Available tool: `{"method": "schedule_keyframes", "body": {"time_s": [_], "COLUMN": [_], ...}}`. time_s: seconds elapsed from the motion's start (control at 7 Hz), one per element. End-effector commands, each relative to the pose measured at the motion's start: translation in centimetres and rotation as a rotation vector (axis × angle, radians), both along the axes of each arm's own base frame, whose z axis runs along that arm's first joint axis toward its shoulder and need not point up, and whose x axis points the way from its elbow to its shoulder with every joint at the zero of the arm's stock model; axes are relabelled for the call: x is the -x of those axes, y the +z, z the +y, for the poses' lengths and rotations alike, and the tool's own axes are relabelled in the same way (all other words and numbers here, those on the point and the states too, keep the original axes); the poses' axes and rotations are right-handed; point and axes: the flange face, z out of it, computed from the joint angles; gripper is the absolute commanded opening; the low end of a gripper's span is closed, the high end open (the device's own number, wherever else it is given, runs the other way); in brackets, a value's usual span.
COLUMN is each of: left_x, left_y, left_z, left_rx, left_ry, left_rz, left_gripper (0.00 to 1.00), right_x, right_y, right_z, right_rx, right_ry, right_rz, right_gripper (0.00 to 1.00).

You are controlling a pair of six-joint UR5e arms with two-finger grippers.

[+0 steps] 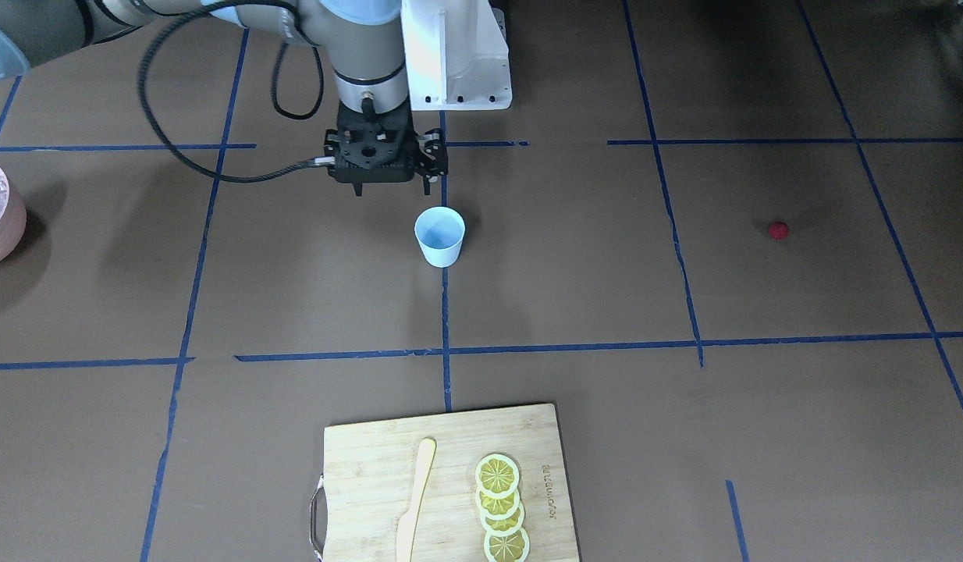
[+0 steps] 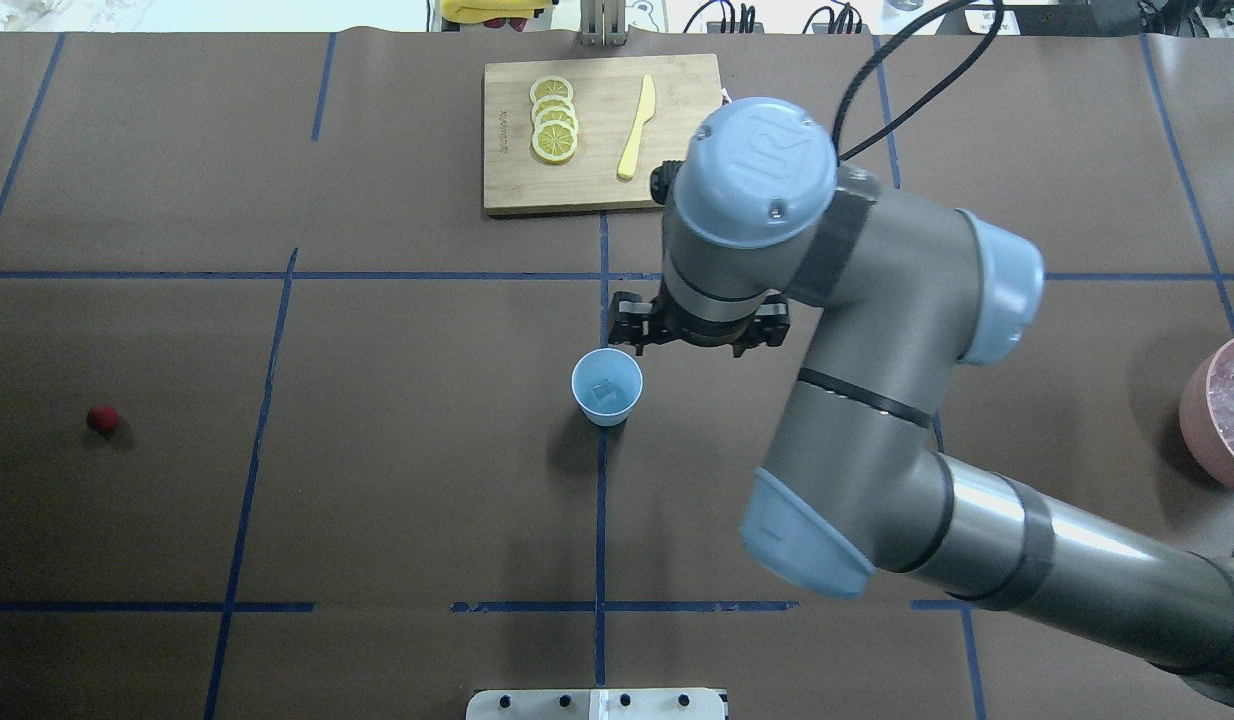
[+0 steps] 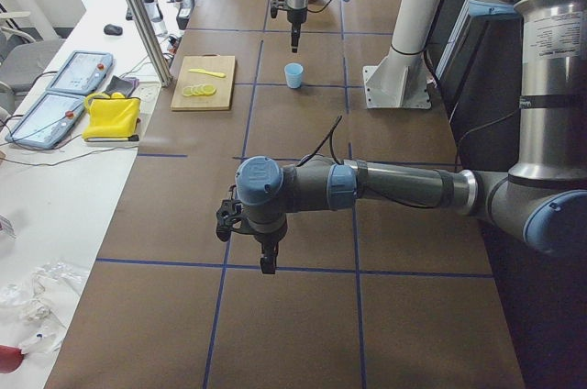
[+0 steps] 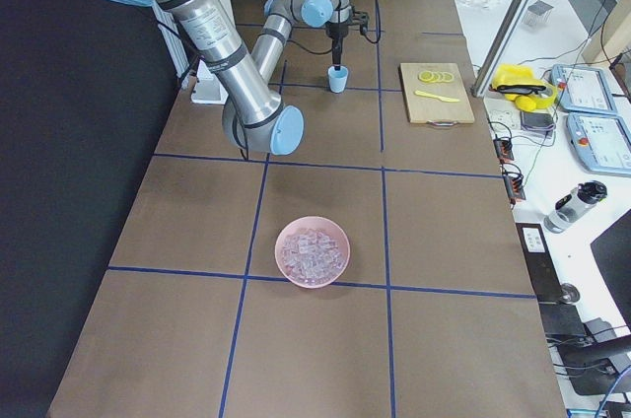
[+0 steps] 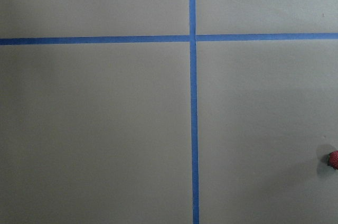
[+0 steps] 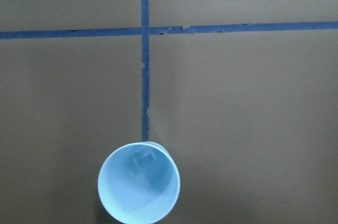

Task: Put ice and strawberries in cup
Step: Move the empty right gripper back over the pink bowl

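The pale blue cup (image 1: 440, 234) stands upright near the table's middle and also shows in the overhead view (image 2: 607, 387). One clear ice cube (image 6: 143, 158) lies inside it. My right gripper (image 1: 393, 191) hangs above the table just behind the cup, with its two fingertips apart and empty. More ice (image 4: 313, 251) fills the pink bowl (image 2: 1202, 420) at the table's right end. The dark-red strawberry (image 2: 102, 418) lies alone on the table far to the left and shows at the edge of the left wrist view (image 5: 334, 158). My left gripper (image 3: 267, 265) points down over that end. I cannot tell whether it is open or shut.
A wooden cutting board (image 1: 372, 468) lies at the far side of the table with several lemon slices (image 1: 501, 507) and a yellow knife (image 1: 415, 499) on it. The white robot base mount (image 1: 456, 55) stands at the near side of the table. Blue tape lines cross the brown table.
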Motion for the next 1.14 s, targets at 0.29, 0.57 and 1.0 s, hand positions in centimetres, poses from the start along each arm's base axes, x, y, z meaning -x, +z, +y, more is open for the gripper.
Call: {"method": "schedule_keyframes", "body": {"time_s": [0.29, 0.57, 1.0], "left_x": [0.0, 0.0, 0.0], "left_y": [-2.8, -2.9, -3.0], "left_z": [0.7, 0.8, 0.8], "left_rx": [-0.017, -0.018, -0.021], "left_ry": [-0.031, -0.031, -0.031], "left_rz": [-0.004, -0.002, -0.003], "left_gripper": [1.0, 1.0, 1.0], "right_x": [-14.4, -23.3, -34.7], "right_y": [10.7, 16.6, 28.0], "right_z": [-0.2, -1.6, -0.3], "right_rx": [-0.148, -0.19, -0.262], "right_ry": [-0.156, -0.243, -0.29], "right_rz": [0.073, 0.107, 0.118], "right_gripper": [1.0, 1.0, 0.99]}}
